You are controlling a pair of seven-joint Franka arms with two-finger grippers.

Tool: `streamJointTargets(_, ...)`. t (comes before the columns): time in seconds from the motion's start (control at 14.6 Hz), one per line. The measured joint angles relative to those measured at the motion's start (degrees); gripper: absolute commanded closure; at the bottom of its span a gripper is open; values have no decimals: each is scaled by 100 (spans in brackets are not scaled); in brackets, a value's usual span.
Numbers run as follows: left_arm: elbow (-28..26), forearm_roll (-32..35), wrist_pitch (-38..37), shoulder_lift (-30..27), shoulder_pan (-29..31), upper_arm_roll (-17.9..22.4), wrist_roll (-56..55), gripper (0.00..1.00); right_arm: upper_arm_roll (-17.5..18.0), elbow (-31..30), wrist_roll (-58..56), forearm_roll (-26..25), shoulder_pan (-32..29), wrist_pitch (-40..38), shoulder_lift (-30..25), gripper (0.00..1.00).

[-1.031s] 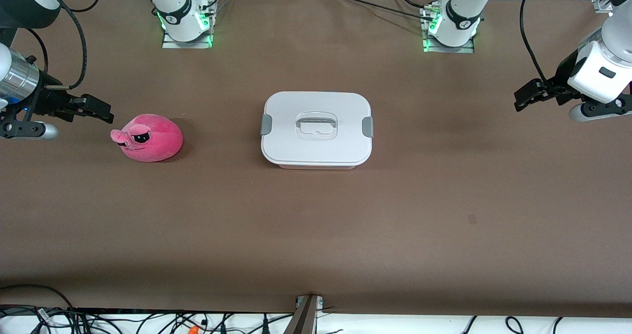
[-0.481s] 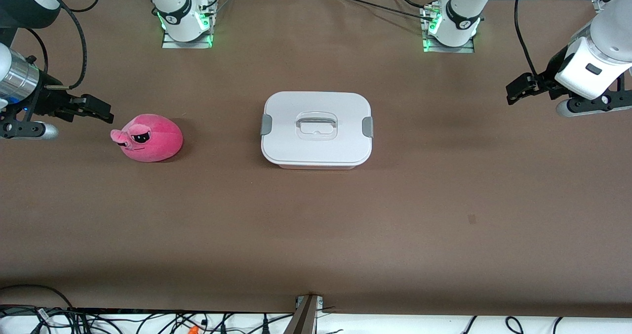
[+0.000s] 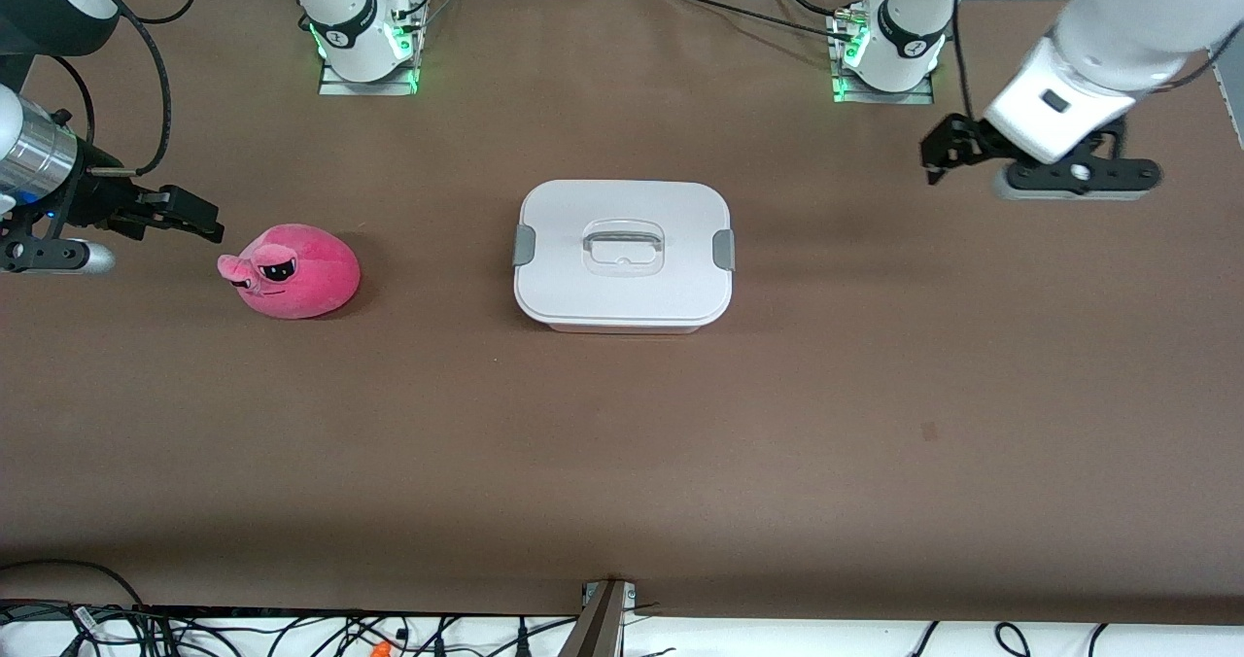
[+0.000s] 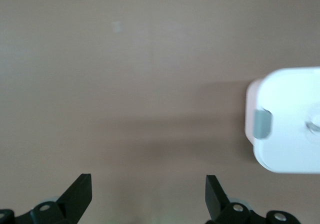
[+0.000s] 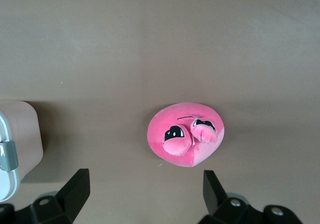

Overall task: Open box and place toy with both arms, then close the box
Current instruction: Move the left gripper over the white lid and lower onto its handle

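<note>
Opening the box (image 3: 623, 254) comes first, and from the front view it sits shut in the middle of the table (image 3: 622, 463), white lid on, one grey clip (image 3: 524, 245) facing the right arm's end and the other clip (image 3: 724, 249) facing the left arm's end. The toy (image 3: 294, 271) lies on the table well apart from the box, toward the right arm's end, and the right claw (image 3: 199, 218) hovers just beside its snout, empty; that arm looks to be waiting. The left claw (image 3: 936, 156) hangs over bare table between the left arm's base and the box, nothing in it. From the left wrist view, the left claw (image 4: 148, 194) stands wide with only brown table between its fingers (image 4: 80, 191), and the box (image 4: 287, 121) shows at the edge with a grey clip (image 4: 262, 124) turned toward it. My judgement: this claw should line up square with that clip and come in low, so a finger catches the clip's edge rather than sliding over the smooth lid. From the right wrist view, the right claw (image 5: 142, 194) is also spread wide, the toy (image 5: 186, 134) just ahead of it and a corner of the box (image 5: 17, 144) in sight. Each clip probably needs releasing before the lid will lift.
</note>
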Motion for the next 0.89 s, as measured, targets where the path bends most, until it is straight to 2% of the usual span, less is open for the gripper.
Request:
streamJointTargets(0.21, 2, -133, -48, 54, -30, -474, 126, 0, -1, 0, 0, 0, -1, 0, 0, 0)
streamJointTargets(0.41, 100, -739, -24, 222, -54, -704, 785, 0, -2, 0, 0, 0, -1, 0, 0, 0)
streamJointTargets(0.62, 670, -912, 82, 847, -307, -1004, 1061, 0, -4, 0, 0, 0, -2, -3, 0, 0)
streamJointTargets(0.89, 1051, -912, 908, 1748, -802, -1066, 1395, 0, -5, 0, 0, 0, -2, -4, 0, 0)
